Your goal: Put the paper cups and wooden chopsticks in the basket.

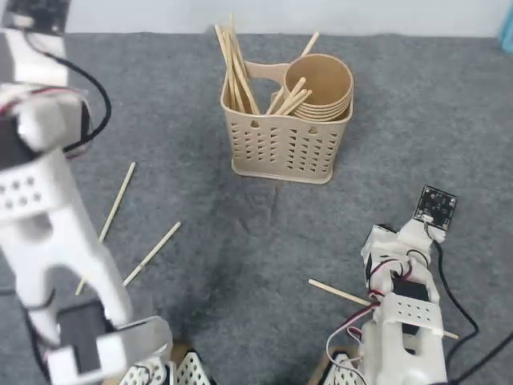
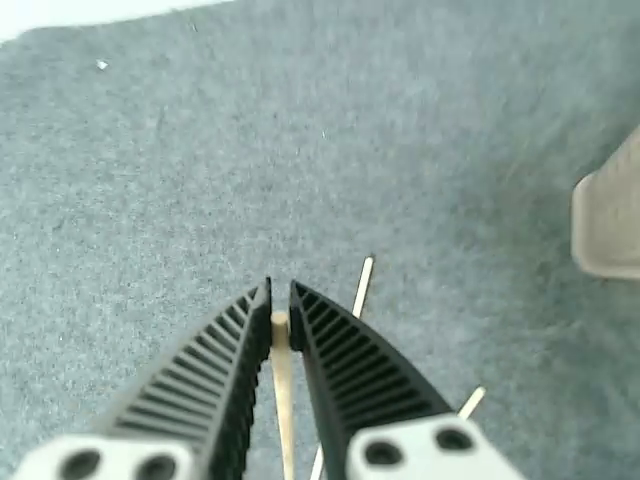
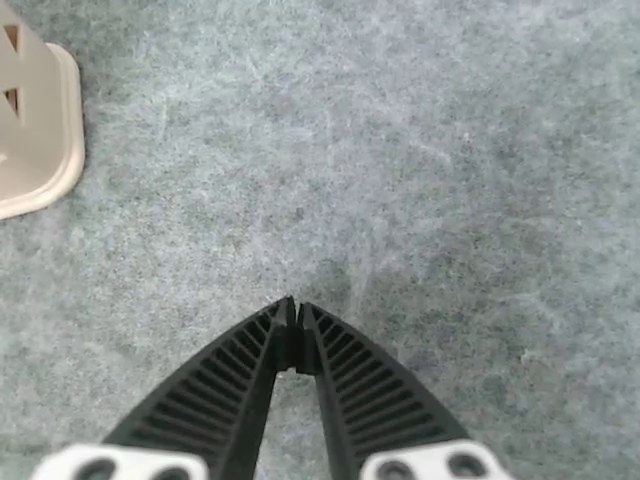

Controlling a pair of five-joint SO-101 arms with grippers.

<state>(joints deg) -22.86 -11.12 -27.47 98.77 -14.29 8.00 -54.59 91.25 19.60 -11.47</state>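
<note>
The beige basket (image 1: pixel 280 148) stands at the back middle of the grey carpet. Inside it are a stack of paper cups (image 1: pixel 321 80) and several wooden chopsticks (image 1: pixel 236 72). My left gripper (image 2: pixel 280 290) hangs above the carpet, shut on a wooden chopstick (image 2: pixel 283 385) that lies lengthwise between its fingers. Two more chopsticks (image 1: pixel 116 204) (image 1: pixel 152 253) lie on the carpet at the left, beside the left arm (image 1: pixel 48 224). My right gripper (image 3: pixel 297 305) is shut with nothing in it, close over bare carpet. Another chopstick (image 1: pixel 341 293) lies partly under the right arm (image 1: pixel 405 309).
A corner of the basket (image 3: pixel 45 130) shows in the right wrist view, and an edge of the basket (image 2: pixel 610 220) in the left wrist view. Open carpet lies between the arms and in front of the basket.
</note>
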